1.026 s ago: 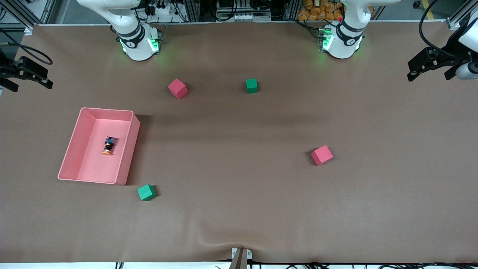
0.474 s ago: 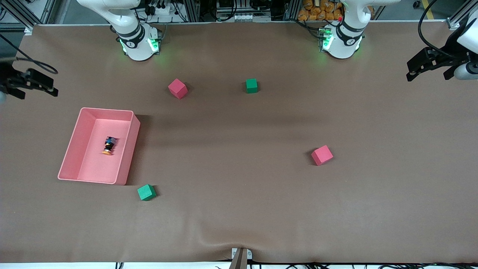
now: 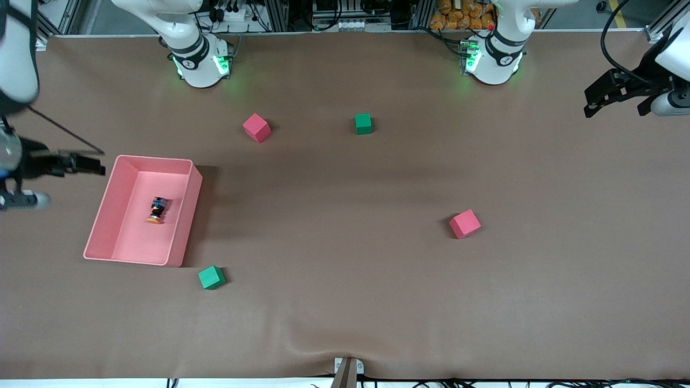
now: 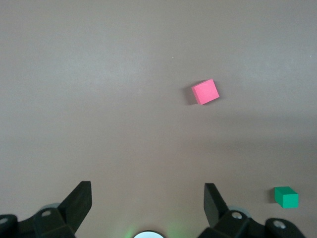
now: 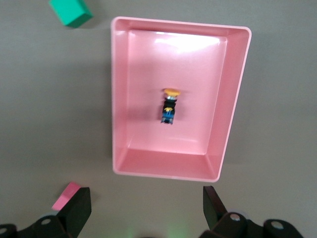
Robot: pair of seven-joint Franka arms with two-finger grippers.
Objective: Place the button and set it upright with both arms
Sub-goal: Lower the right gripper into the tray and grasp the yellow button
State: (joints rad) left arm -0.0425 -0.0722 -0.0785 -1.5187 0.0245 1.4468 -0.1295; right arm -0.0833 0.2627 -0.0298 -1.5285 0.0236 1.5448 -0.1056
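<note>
The tiny orange-capped, black-and-blue push-button (image 3: 157, 209) lies on its side in the shallow pink plastic tray (image 3: 183, 215), long axis roughly along the tray's length, cap toward the front camera. The right gripper (image 3: 81, 163), jaws apart and empty, hangs beside the tray's rim and is by far the nearer. The left gripper (image 3: 604, 97), also apart and empty, waits at its own end of the table.

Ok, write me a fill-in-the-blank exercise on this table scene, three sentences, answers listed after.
1. The tiny orange-capped push-button lies on its side in the pink rectangular plastic ____.
2. The number of green foam cubes on the brown table is ____.
3. The right gripper and the left gripper both have their fingers ____.

Missing words: tray; two; open
</note>
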